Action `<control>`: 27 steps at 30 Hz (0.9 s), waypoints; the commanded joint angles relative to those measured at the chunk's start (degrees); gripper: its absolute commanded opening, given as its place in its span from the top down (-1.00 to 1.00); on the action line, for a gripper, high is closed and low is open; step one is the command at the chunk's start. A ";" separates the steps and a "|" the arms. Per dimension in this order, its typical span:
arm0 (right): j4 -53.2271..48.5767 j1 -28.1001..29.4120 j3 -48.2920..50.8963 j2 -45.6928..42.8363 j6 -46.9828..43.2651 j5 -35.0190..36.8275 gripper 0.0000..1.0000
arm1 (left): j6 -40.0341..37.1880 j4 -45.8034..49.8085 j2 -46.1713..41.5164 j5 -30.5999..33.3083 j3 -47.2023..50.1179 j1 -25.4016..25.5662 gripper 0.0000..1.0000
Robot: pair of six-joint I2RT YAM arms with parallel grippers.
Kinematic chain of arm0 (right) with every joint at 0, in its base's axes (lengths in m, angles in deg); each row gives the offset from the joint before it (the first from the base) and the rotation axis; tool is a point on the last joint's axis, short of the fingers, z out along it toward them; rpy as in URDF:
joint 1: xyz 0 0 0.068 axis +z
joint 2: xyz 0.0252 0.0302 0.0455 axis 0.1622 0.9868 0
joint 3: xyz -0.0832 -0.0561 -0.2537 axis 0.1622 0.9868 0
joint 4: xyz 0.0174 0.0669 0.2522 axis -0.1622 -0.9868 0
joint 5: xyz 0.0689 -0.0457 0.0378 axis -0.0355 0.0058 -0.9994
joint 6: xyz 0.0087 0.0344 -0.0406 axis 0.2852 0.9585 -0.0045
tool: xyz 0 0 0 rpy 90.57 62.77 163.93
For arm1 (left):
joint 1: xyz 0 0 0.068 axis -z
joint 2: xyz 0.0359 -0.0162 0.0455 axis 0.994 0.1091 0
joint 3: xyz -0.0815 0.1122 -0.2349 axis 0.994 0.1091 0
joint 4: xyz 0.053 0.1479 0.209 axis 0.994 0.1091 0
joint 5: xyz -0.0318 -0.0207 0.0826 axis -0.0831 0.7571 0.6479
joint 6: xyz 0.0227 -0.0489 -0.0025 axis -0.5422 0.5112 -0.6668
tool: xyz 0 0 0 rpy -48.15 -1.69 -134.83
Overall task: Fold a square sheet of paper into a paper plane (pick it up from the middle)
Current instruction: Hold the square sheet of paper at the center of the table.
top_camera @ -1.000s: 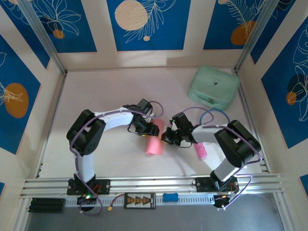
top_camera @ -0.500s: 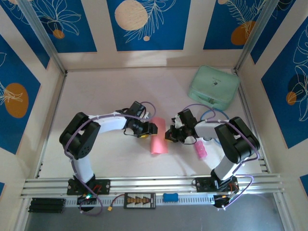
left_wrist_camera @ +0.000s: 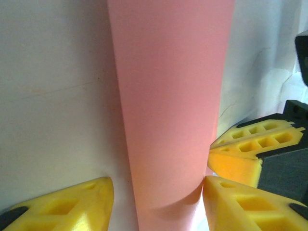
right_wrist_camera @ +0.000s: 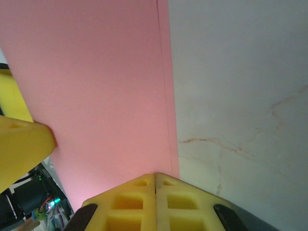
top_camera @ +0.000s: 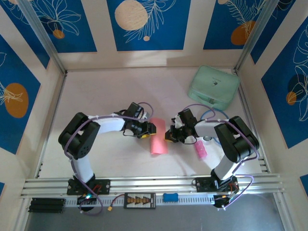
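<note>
Thin matte salmon-pink sheet of paper (top_camera: 158, 138), folded to a narrow strip, lies flat on the pale surface (top_camera: 106, 96) near centre, btwn the two tools. In the left wrist view the paper (left_wrist_camera: 168, 96) runs away from the cam as a long band. Its near end curves up a bit, w/ a shadow under it.

Left tool (top_camera: 150, 129): jaws part open, straddling the strip's middle. One yellow pad (left_wrist_camera: 231, 202) touches the strip's edge; the other pad (left_wrist_camera: 62, 207) stands apart from it w/ bare surface (left_wrist_camera: 48, 72) btwn. No grip on the paper.

Right tool (top_camera: 168, 135): closed, yellow pads pressed together (right_wrist_camera: 155, 190), tips right at the paper's (right_wrist_camera: 96, 86) long edge, where two layers show slightly offset. Can't tell whether a layer is pinched or the tips just rest on it. Bare surface (right_wrist_camera: 240, 72) lies beside that edge. The two tools face each other across the strip, close together.

Outward: a small chunky bright-pink stick-shaped object (top_camera: 200, 150) lies on the surface just beside the right arm, near the paper but apart from it. Mint-green rounded case (top_camera: 213, 87) sits toward the far right corner, well apart. Small blue block (top_camera: 170, 197) sits on the rail at the near edge.
</note>
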 commanded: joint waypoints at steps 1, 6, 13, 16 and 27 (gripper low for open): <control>0.31 -0.31 1.65 0.02 2.67 -0.46 0.93 | 1.80 -3.04 -2.01 -0.01 2.06 1.06 -0.09; 1.99 -0.24 3.13 -1.02 5.55 0.12 0.93 | 2.53 -4.79 -3.05 0.52 3.57 1.57 -0.01; 2.18 -0.13 3.46 -1.58 6.56 0.40 0.92 | 2.47 -5.83 -1.86 0.09 3.59 2.10 0.13; 2.82 -0.05 3.57 -2.26 6.72 0.18 0.89 | 2.18 -5.15 -1.50 0.76 3.24 2.12 0.19; -1.22 -1.78 3.21 -16.59 8.34 6.18 0.59 | -1.95 5.04 -0.32 7.06 0.37 2.08 0.24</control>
